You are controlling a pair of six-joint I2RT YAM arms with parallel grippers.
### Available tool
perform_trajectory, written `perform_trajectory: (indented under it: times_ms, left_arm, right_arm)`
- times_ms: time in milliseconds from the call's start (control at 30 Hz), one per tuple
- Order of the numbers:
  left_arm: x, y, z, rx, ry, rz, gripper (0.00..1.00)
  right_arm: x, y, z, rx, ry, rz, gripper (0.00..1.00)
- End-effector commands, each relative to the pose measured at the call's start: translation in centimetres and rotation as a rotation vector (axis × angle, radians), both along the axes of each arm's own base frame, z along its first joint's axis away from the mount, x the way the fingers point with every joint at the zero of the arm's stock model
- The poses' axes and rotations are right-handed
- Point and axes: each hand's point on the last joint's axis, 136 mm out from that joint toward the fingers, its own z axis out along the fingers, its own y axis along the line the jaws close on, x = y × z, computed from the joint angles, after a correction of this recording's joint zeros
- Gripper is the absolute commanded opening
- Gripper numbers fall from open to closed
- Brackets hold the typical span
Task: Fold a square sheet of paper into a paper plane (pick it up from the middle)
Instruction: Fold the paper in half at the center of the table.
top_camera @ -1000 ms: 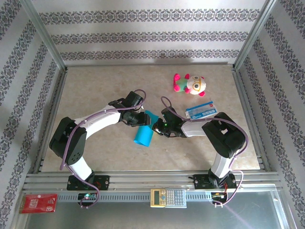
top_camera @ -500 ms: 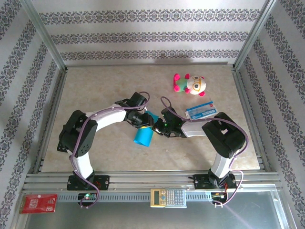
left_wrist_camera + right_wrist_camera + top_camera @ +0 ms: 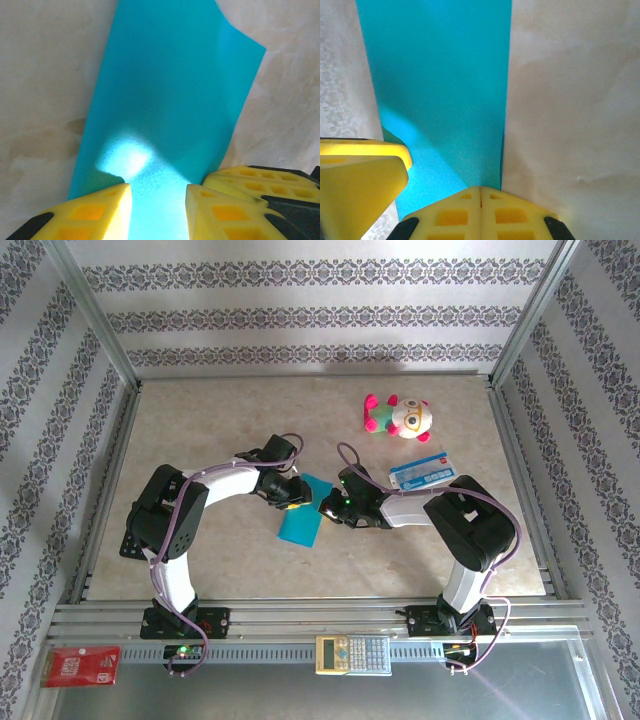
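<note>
The teal sheet of paper [image 3: 300,527] lies near the middle of the surface [image 3: 210,420], folded to a long narrow shape, and both hands meet near the middle of its length. The left hand [image 3: 292,494] comes from the left side and stands low over this middle part; in the left wrist view its two yellow fingers [image 3: 97,212] are apart with a narrow gap, and the flat paper [image 3: 170,100] shows through the gap and stretches away from them. The right hand [image 3: 328,508] comes from the right side, just beside the left one. Its fingers [image 3: 455,215] are pressed together, with the tips at the right edge of the paper [image 3: 440,90]. Whether they pinch that edge I cannot tell.
</note>
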Motion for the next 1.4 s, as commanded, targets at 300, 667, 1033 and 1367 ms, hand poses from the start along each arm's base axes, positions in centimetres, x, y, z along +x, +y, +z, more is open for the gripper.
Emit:
perform_trajectory:
  times_ms: [300, 667, 1033, 1367]
  left_arm:
    - [-0.4, 1.6, -2.7, 0.035, 0.04, 0.008, 0.36]
    - [-1.4, -0.5, 3.8, -0.181, -0.035, -0.003, 0.41]
    - [-3.1, 2.5, -1.1, -0.081, 0.06, 0.047, 0.35]
    - [-3.5, 2.1, 1.3, -0.157, 0.031, 0.051, 0.37]
  right_arm:
    - [-7.9, -8.9, -9.5, -0.416, 0.298, -0.042, 0.0]
    - [-7.9, -9.0, -9.4, -0.42, 0.296, -0.043, 0.0]
    - [-8.0, -9.1, -9.4, -0.43, 0.295, -0.036, 0.0]
    - [-8.1, -9.3, -9.3, -0.437, 0.296, -0.037, 0.0]
